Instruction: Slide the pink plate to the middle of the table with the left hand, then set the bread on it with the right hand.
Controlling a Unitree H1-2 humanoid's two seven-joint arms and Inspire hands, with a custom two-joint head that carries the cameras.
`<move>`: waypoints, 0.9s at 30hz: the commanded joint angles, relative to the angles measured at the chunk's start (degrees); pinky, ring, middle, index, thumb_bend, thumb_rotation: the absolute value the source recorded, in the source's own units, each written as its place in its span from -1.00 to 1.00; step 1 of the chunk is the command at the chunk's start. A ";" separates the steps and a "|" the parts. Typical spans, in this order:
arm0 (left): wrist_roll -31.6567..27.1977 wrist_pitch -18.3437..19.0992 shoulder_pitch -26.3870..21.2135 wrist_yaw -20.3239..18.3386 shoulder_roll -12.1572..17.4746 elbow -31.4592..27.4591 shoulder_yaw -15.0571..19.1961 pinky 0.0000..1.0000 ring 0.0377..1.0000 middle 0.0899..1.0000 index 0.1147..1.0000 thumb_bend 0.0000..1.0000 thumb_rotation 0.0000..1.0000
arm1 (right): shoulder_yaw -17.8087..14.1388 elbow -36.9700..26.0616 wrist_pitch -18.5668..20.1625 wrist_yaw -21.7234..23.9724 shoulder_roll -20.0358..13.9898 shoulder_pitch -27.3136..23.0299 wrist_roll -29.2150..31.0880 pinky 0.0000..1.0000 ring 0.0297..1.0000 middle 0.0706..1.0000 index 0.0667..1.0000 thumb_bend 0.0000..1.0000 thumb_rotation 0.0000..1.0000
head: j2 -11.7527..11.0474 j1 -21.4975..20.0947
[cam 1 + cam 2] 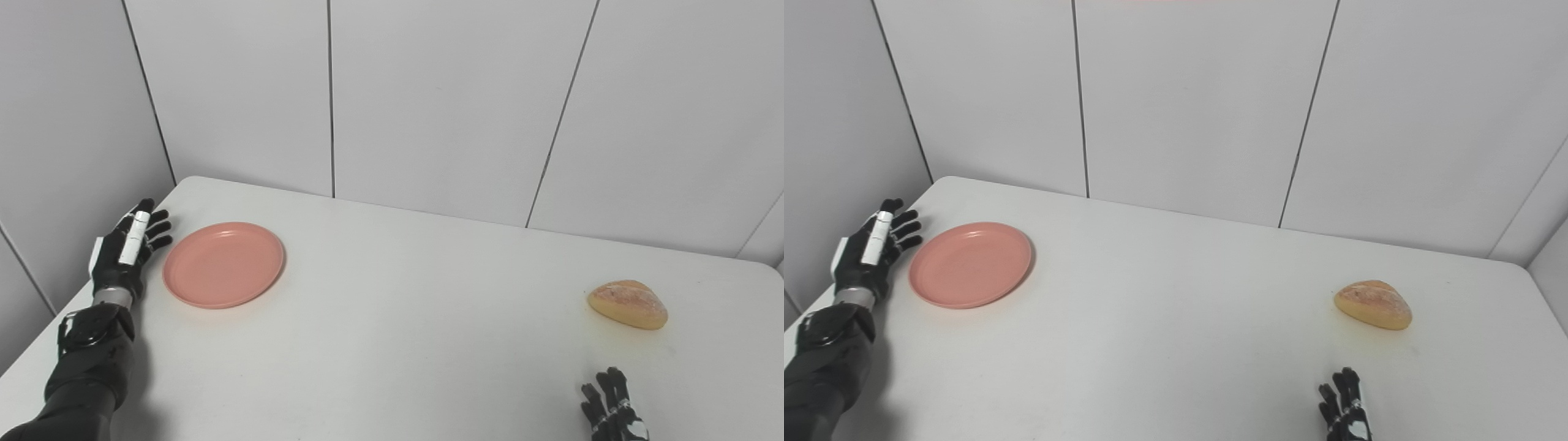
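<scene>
Worktop [392, 343]: white, walled at the back and left; a hard shove could send things off the near-left edge.
Pink plate [223, 264]: flat at far left, not yet in the middle; a glancing push may spin it rather than slide it.
Left hand [125, 248]: just beside the plate's left rim, fingers [156, 229] spread, holding nothing.
Bread [628, 304]: far right, well apart from the plate; rounded, may roll if nudged.
Right hand [609, 407]: near the bottom edge, mostly cropped; seemingly open and empty.
</scene>
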 commanded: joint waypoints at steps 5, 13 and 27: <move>-0.28 -1.10 -1.97 -2.38 0.17 1.81 -0.57 0.52 0.64 0.50 0.59 1.00 0.46 | -0.04 -1.10 1.79 -0.30 0.00 1.09 -0.34 1.00 0.90 0.97 0.97 0.53 1.00 | 0.14 -0.12; -0.73 0.38 0.28 -3.30 -1.81 -4.57 -1.88 0.71 0.73 0.66 0.74 0.92 0.57 | 0.05 -1.07 1.61 -0.44 0.30 1.02 -0.51 1.00 0.87 0.94 0.95 0.54 1.00 | 0.12 -0.42; 0.07 6.31 4.94 -2.82 -3.92 -17.15 -3.50 0.64 0.73 0.72 0.80 0.92 0.62 | 0.38 -1.17 1.59 -0.68 0.75 0.93 -1.06 1.00 0.86 0.93 0.95 0.52 1.00 | 0.29 -0.93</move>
